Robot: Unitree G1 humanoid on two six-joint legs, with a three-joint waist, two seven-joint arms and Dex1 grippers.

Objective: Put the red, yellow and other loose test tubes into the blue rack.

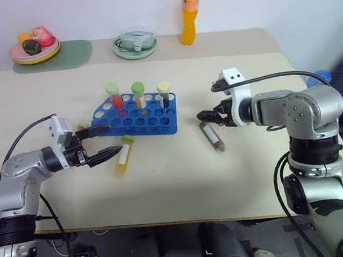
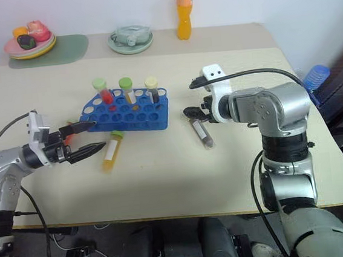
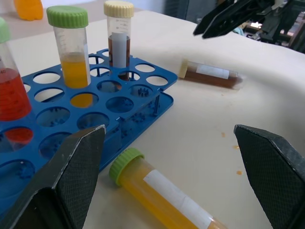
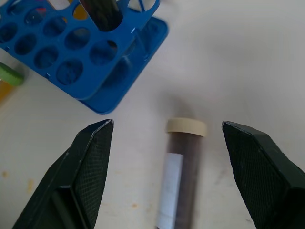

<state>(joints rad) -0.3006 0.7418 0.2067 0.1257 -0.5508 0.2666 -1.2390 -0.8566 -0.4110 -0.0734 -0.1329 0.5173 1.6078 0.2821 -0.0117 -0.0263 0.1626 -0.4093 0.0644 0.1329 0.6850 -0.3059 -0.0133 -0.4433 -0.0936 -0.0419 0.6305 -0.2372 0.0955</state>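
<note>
We count three capped plastic test tubes already upright in the blue perforated plastic rack (image 1: 135, 114): a green-capped tube of red liquid (image 1: 115, 95), a green-capped tube of yellow-orange liquid (image 1: 138, 96) and a cream-capped tube of dark liquid (image 1: 164, 95). Three remain loose on the pale worktop (image 1: 183, 182): a green-capped tube of yellow liquid (image 1: 124, 153) lying just in front of the rack, a cream-capped tube of brown liquid (image 1: 212, 136) lying to the rack's right, and a tube of red liquid at the rack's left end, mostly hidden behind our left fingers. Our left gripper (image 1: 102, 142) hangs beside the yellow tube, fingers wide and holding nothing. Our right gripper (image 1: 205, 116) is poised above the brown tube's cap, fingers parted and empty; contact not made. We judge the task about half done.
</note>
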